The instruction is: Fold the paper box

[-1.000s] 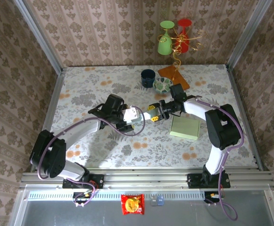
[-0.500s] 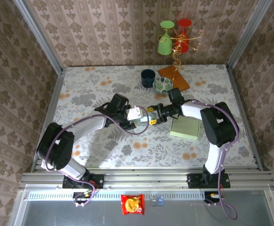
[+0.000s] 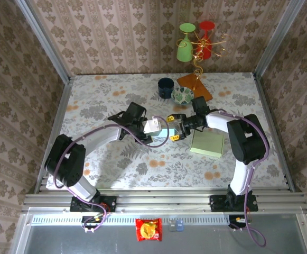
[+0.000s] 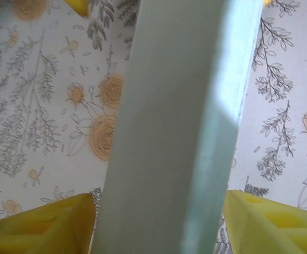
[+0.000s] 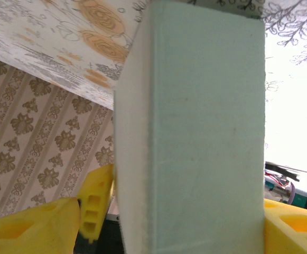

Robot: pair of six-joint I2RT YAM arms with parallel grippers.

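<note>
The pale green paper box point(image 5: 195, 132) lies lengthwise between the pads of both grippers, which meet over the flowered table point(image 3: 90, 95). The left gripper point(image 4: 158, 201) straddles the box's sides with its yellow pads close against them, but I cannot tell whether they actually press. The right gripper point(image 5: 171, 211) stands wide, one pad beside the box and the other clear of it. A flat green sheet point(image 3: 206, 143) lies on the near side of the right gripper's arm.
</note>
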